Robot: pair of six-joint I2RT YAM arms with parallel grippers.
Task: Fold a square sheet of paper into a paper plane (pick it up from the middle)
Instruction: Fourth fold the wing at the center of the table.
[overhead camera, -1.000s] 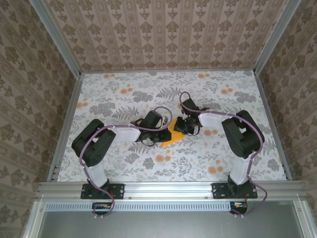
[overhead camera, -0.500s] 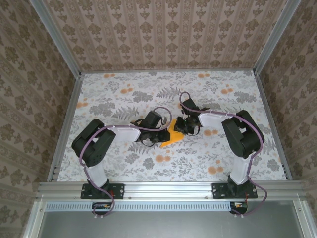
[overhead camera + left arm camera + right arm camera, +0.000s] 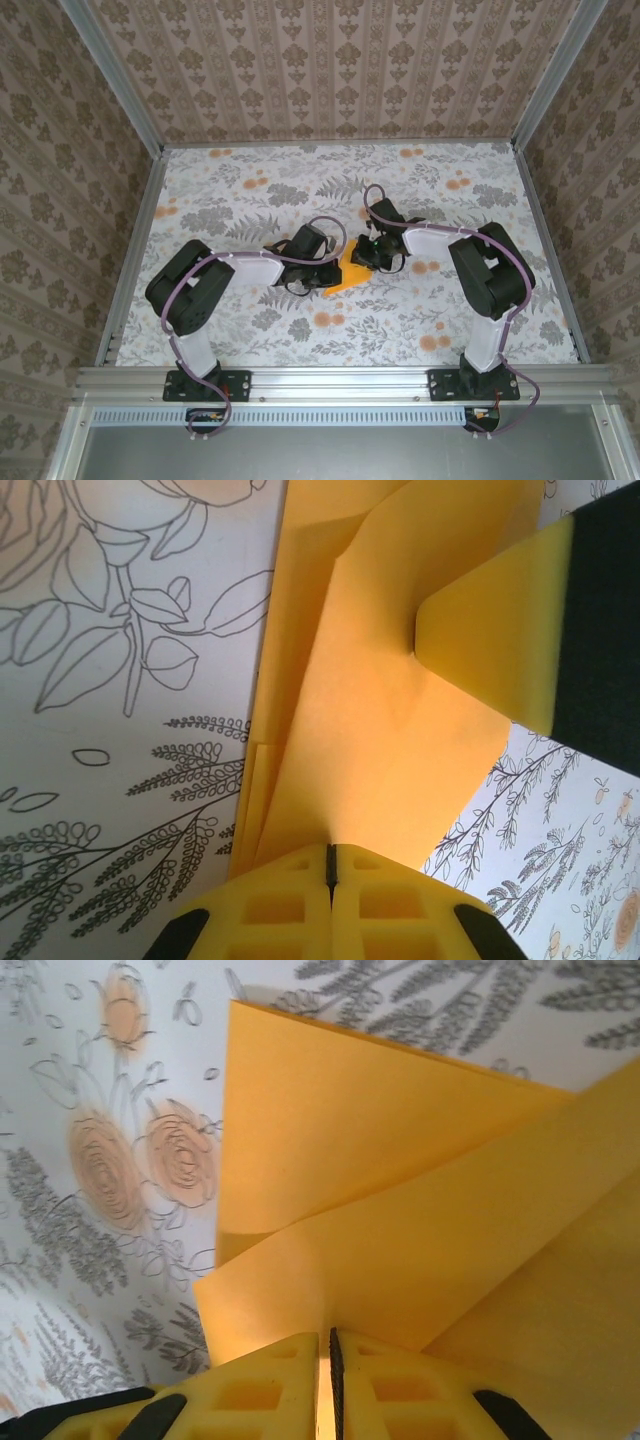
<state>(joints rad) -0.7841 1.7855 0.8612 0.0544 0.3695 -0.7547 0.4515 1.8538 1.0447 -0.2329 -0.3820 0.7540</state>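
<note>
The orange-yellow square sheet of paper [image 3: 349,274] lies at the table's middle between both arms, folded into overlapping flaps with a point toward the near left. My left gripper [image 3: 337,271] is shut on its left side; in the left wrist view the jaws [image 3: 331,856] pinch a raised flap of the paper [image 3: 390,710]. My right gripper [image 3: 363,256] is slightly open on the far right side, and its jaws [image 3: 328,1346] are at another raised flap of the paper [image 3: 420,1220]. One right fingertip [image 3: 495,650] presses into the paper from the upper right of the left wrist view.
The table [image 3: 250,190] carries a grey leaf print with small blotchy orange flowers [image 3: 324,319]. Aluminium rails [image 3: 130,250] and patterned walls close it in on three sides. Both arms' elbows [image 3: 190,285] stand over the near half.
The left jaws have closed the last bit onto the paper flap. Both arms and the paper stay almost where they were.
</note>
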